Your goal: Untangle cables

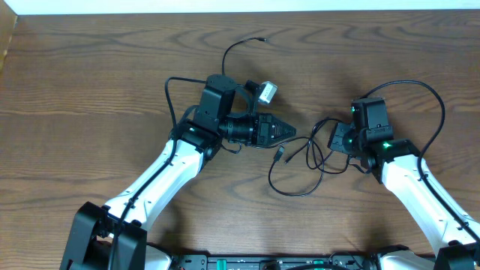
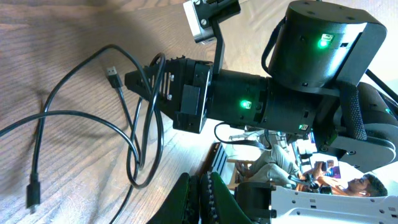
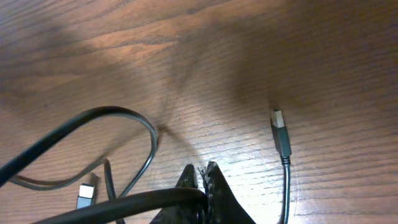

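With your right gripper [image 3: 202, 178] pinched shut on the black cable [image 1: 279, 155] looped mid-frame on the tabletop [image 1: 90, 90] and your left gripper [image 2: 200, 186] closed, apparently empty, you're starting separation; next, probably draw rightward slowly.

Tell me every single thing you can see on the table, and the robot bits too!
table: one, dark brown wood, under everything
black cable: at least one, black, looped in a tangle between the grippers
plug ends: two showing, silver-tipped, on the wood by the loops
loose black cord: one, black, curving from the left arm toward the far edge
left arm: one, white and black
right arm: one, white and black
left gripper: one, black, shut, pointing toward the tangle
right gripper: one, black, shut on the black cable
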Action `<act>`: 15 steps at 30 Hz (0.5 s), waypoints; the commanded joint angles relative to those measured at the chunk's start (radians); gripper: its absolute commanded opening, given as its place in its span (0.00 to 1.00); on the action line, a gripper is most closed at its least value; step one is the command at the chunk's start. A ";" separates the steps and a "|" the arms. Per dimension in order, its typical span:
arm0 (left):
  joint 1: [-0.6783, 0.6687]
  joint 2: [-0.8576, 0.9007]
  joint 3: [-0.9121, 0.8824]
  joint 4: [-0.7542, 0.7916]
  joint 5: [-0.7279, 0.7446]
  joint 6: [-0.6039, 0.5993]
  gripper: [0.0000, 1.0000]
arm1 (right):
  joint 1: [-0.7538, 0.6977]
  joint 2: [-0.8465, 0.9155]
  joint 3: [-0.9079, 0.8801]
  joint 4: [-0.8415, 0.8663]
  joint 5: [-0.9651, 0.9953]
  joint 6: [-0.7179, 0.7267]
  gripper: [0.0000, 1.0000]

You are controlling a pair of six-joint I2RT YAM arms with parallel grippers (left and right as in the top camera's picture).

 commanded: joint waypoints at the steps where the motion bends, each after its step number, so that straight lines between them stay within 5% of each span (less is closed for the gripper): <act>1: 0.005 -0.021 0.007 0.004 0.018 0.024 0.11 | -0.005 0.003 -0.005 0.000 0.023 0.013 0.01; 15: -0.015 -0.019 0.007 -0.151 0.018 0.161 0.41 | -0.005 -0.073 -0.005 0.037 -0.012 0.014 0.01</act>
